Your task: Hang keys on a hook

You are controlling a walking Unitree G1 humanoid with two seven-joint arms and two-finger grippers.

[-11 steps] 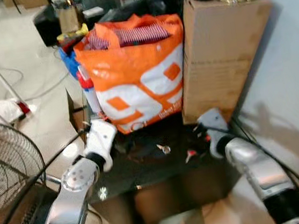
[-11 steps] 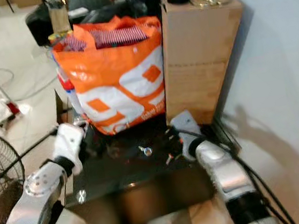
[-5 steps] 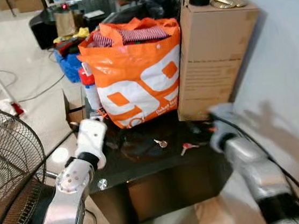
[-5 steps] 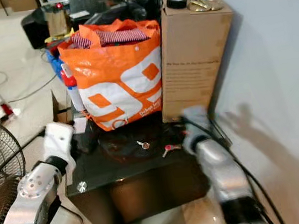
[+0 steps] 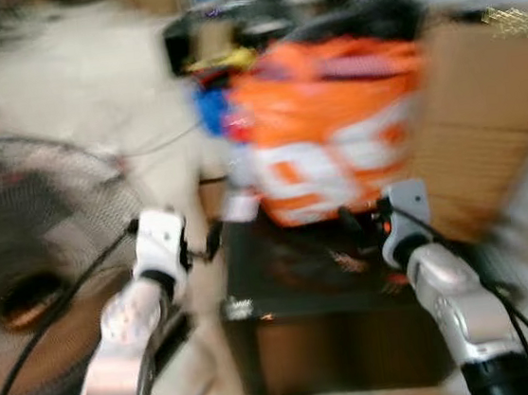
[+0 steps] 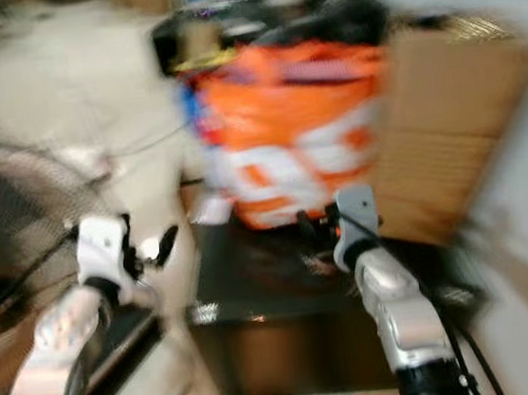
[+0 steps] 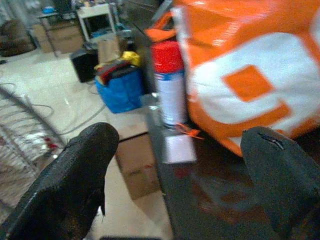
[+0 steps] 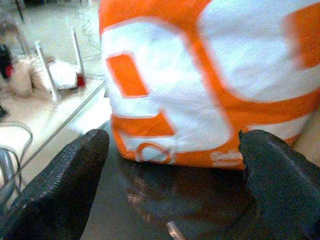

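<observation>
Blurred by camera motion, the head views are showing a cluttered room with a pale floor (image 5: 60, 78), a wire fan (image 5: 30, 234) at the left of the frame and a low black table (image 5: 331, 285) in the middle. On the table we are seeing an orange and white bag (image 5: 334, 142) and, toward the right, a tall cardboard box (image 5: 492, 105).

We are judging the task as barely begun. Both end effectors are empty and spread wide. The left end effector (image 7: 175, 185) is hovering off the table's left corner; the right end effector (image 8: 170, 185) is hanging over the tabletop in front of the bag. No hook is appearing anywhere, so picking up and hanging both seem left to do.

The keys (image 8: 172, 231) are probably the small pale glint we are catching at the bottom middle of the right wrist view, lying on the dark top below the bag; it is too smeared to be sure.

The left wrist view is giving us what the head views are losing: a red-capped spray can (image 7: 169, 85) just beside the bag, a small white card (image 7: 179, 148) on the table edge, and a blue bin (image 7: 122, 90) on the floor beyond.
</observation>
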